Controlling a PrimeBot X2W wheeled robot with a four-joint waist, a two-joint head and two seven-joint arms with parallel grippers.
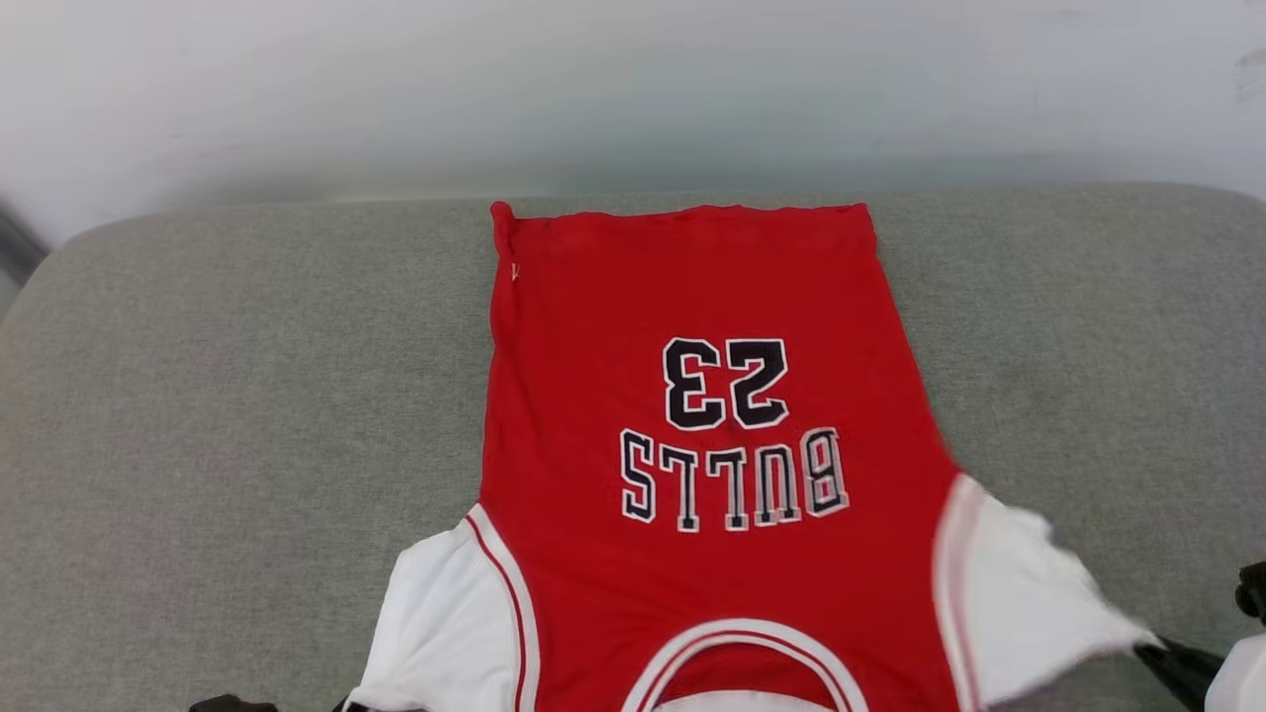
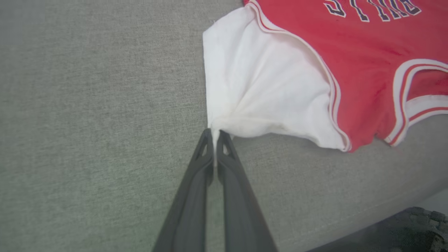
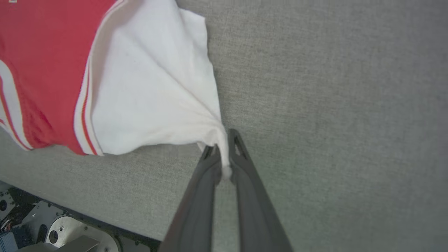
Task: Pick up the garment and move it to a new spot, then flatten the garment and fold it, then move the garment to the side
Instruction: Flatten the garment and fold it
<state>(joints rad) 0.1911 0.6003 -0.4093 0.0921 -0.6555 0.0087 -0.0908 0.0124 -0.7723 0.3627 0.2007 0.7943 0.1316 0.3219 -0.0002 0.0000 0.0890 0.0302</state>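
Observation:
The garment (image 1: 692,297), a red jersey with white sleeves, lies spread on a grey cushioned surface with its black-and-white "BULLS 23" print facing up. Its collar is nearest me and its hem is at the far side. In the left wrist view my left gripper (image 2: 214,134) is shut on the outer corner of one white sleeve (image 2: 259,87), which is pulled into a point. My right gripper (image 3: 224,143) is likewise shut on the corner of the other white sleeve (image 3: 150,87). In the head view the right gripper (image 1: 1152,648) shows at the stretched sleeve tip (image 1: 1029,593).
The grey fabric surface (image 1: 198,396) extends wide on both sides of the jersey. Its far edge meets a pale background. Its near edge runs close under the collar, and parts of my base (image 3: 52,231) and dark hardware (image 2: 413,227) lie below that edge.

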